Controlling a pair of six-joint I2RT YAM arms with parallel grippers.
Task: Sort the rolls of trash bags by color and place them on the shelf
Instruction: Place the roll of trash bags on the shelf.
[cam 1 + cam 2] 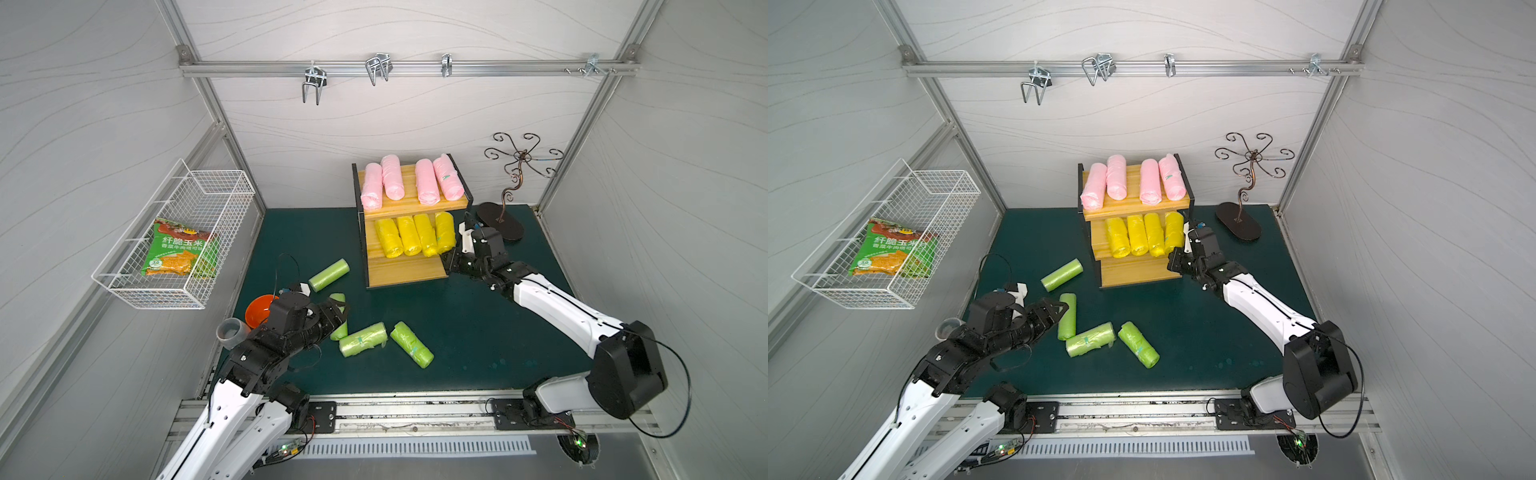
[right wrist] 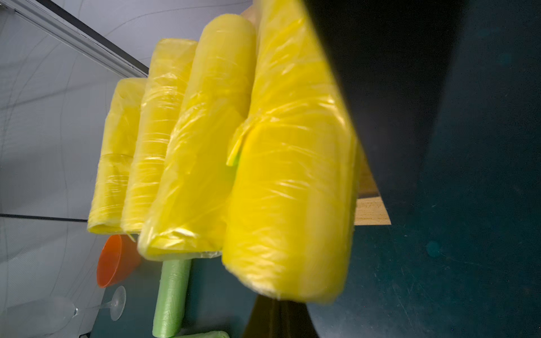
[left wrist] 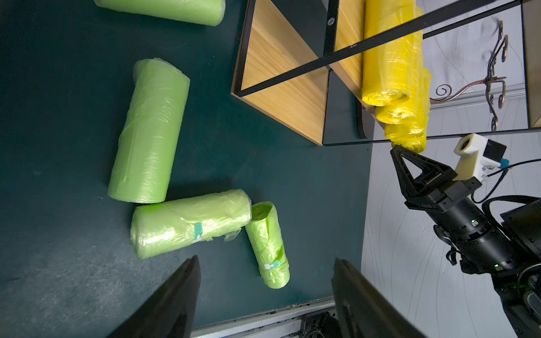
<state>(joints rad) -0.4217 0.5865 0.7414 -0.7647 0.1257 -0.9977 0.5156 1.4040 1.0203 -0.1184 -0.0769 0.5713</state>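
Note:
The shelf (image 1: 405, 272) stands at the back of the green mat. Several pink rolls (image 1: 392, 176) lie on its top board and several yellow rolls (image 1: 409, 237) on the middle one. The lowest board is bare. Several light green rolls lie loose on the mat: one (image 1: 328, 275) near the shelf's left corner, the others (image 1: 363, 339) clustered toward the front. My left gripper (image 1: 338, 309) hovers open over the cluster, nothing between its fingers (image 3: 181, 289). My right gripper (image 1: 445, 259) is shut, its tips against the front end of the rightmost yellow roll (image 2: 289, 175).
A white wire basket (image 1: 216, 187) on the left wall holds a snack bag (image 1: 183, 249). An orange bowl (image 1: 257, 309) and a clear glass (image 1: 232, 332) sit beside my left arm. A curly metal stand (image 1: 500, 224) stands right of the shelf.

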